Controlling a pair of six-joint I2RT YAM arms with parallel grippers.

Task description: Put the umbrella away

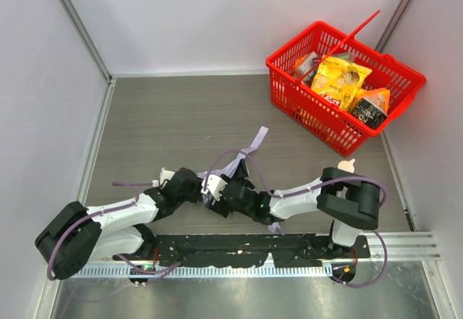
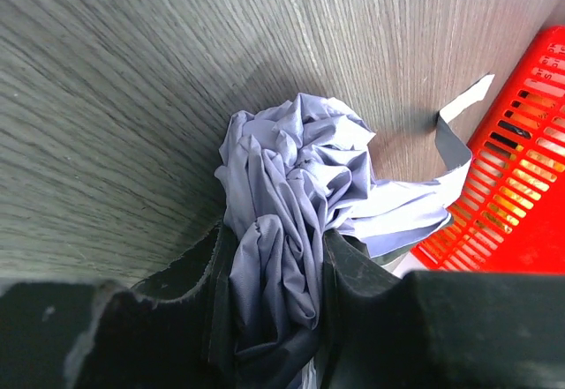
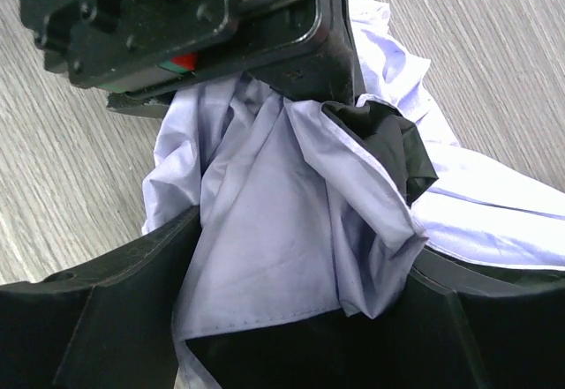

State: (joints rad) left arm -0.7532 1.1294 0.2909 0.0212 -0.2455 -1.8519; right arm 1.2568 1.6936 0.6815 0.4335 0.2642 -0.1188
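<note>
Table (image 1: 159,116) bare toward its left edge; left gripper (image 2: 275,257) clamps the umbrella (image 2: 300,168), right gripper (image 3: 300,239) straddles it, hold unclear

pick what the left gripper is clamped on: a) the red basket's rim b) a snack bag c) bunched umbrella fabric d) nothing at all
c: in the left wrist view the left gripper pinches a bunch of the umbrella fabric between its fingers, with the red basket off to the side.
</note>
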